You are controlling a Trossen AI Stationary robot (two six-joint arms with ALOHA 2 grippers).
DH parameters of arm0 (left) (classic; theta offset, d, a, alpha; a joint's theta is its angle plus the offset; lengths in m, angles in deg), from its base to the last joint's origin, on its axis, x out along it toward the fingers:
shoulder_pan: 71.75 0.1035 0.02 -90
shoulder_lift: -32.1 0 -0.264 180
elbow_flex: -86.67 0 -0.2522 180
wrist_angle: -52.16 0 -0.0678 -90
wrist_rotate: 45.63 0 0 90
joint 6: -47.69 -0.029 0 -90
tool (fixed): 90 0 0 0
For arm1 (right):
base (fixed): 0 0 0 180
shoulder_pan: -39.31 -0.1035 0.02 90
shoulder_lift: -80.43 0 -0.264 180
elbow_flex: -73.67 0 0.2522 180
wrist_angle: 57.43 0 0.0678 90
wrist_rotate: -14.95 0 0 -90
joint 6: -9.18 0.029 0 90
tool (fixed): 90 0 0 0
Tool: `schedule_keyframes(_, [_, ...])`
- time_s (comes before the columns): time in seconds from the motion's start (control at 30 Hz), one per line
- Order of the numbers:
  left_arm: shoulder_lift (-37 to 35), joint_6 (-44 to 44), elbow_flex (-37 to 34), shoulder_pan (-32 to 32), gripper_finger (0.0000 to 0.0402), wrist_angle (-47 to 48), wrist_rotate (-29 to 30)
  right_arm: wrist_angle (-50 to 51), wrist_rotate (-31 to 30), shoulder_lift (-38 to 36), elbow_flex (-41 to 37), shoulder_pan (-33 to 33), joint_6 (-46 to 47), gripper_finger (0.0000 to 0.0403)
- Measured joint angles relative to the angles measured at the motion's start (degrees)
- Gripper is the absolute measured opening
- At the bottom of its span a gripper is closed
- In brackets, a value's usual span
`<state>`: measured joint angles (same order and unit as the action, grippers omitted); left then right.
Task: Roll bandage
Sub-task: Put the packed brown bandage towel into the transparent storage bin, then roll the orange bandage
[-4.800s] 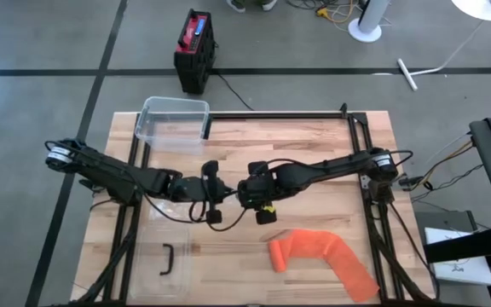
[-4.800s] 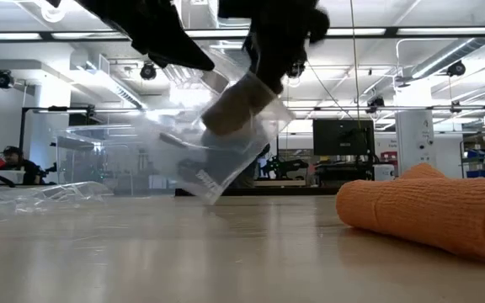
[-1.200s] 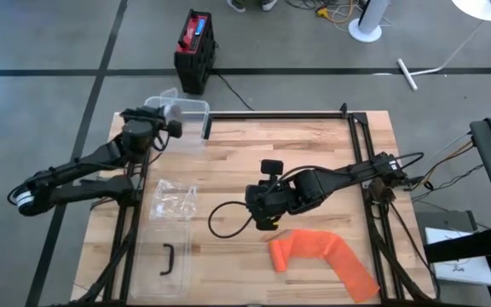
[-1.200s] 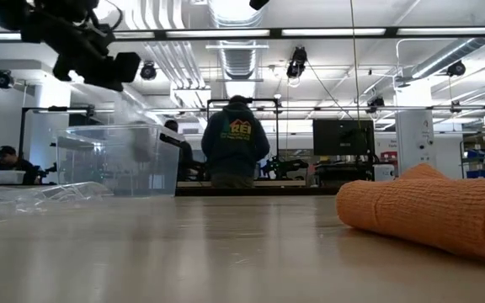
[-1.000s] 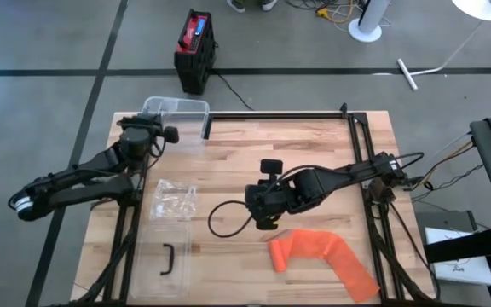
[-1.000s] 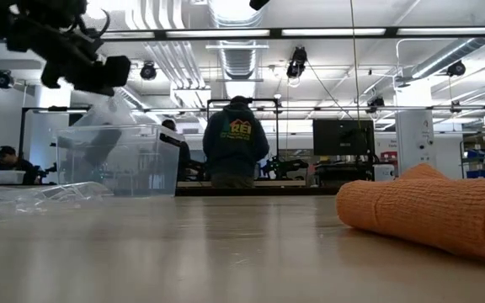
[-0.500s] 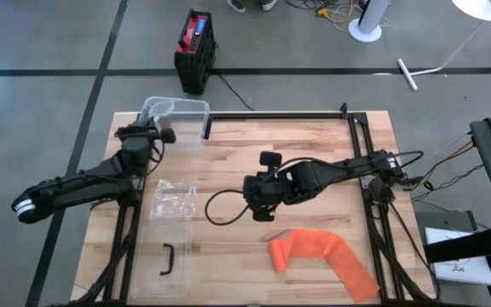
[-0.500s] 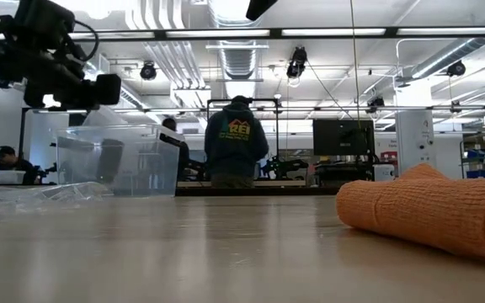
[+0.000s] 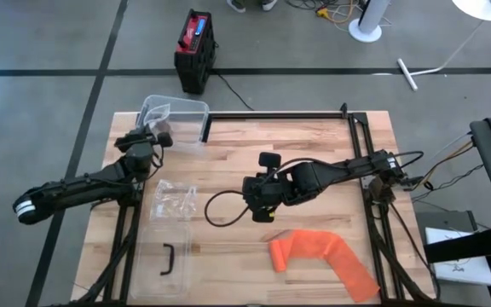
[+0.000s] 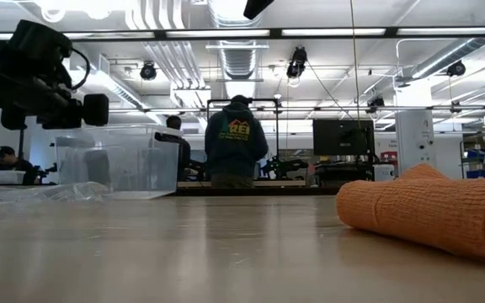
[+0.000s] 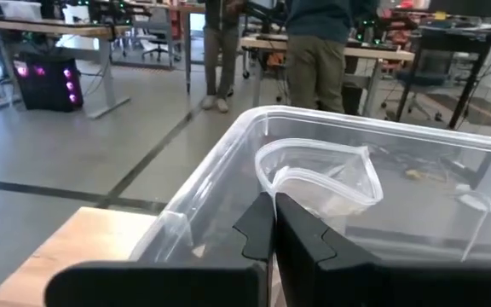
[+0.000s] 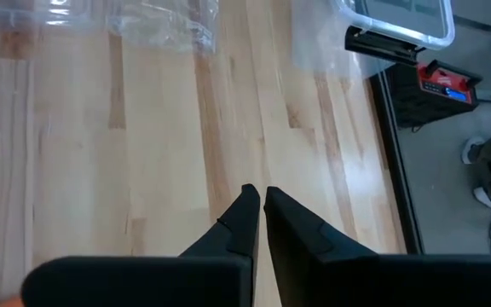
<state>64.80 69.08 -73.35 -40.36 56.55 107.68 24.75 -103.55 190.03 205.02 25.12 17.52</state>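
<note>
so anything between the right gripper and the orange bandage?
Nothing. In the high view, only bare wood separates the right gripper, jaws shut, from the orange bandage lying toward the table's front edge.

Colours as shown. The bandage (image 9: 322, 258) is rendered in bright orange with a fine woven texture (image 10: 432, 213). The table (image 9: 314, 145) is shown as pale blond wood in lengthwise strips, framed in black. The bin (image 9: 175, 119) and crumpled bag (image 9: 170, 202) are seen as clear plastic. Both arms and the left gripper (image 11: 271, 223) and right gripper (image 12: 254, 207) are finished in black. A black box with red and blue markings (image 9: 196, 47) is set on grey floor.
</note>
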Motion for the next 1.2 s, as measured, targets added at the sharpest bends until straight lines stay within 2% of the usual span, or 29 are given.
schedule_keyframes(0.17, [-0.47,-2.02,0.97,0.01,0.0004,1.13,-0.29,0.03,-0.02,0.02,-0.24,0.00,0.59,0.0018])
schedule_keyframes(0.33, [-0.45,-5.42,3.76,0.01,0.0044,3.31,-2.07,-0.02,-0.02,0.02,-0.34,0.00,0.61,0.0027])
schedule_keyframes(0.6, [-0.31,-6.76,13.38,0.01,0.0154,13.88,-2.61,-2.59,-0.02,-0.73,-0.34,-0.07,-0.18,0.0101])
schedule_keyframes(0.8, [-0.67,-8.76,23.90,-0.56,0.0216,23.39,-4.79,-5.05,-0.05,-3.01,-1.68,-0.15,-3.83,0.0158])
schedule_keyframes(0.9, [-1.09,-8.67,28.91,-1.60,0.0235,27.14,-11.36,-8.42,-0.02,-5.39,-6.07,-0.13,-5.21,0.0174])
schedule_keyframes(1.03, [-2.23,-8.46,31.67,-3.84,0.0244,27.22,-28.98,-19.08,-0.03,-11.32,-17.20,-0.13,-6.43,0.0180])
schedule_keyframes(1.1, [-2.69,-8.42,31.18,-5.32,0.0244,24.32,-38.54,-26.16,-0.03,-15.32,-24.00,-0.13,-6.82,0.0180])
schedule_keyframes(1.2, [-2.64,-7.35,27.43,-8.14,0.0235,13.63,-50.77,-37.31,-0.04,-21.34,-34.77,-0.04,-8.53,0.0176])
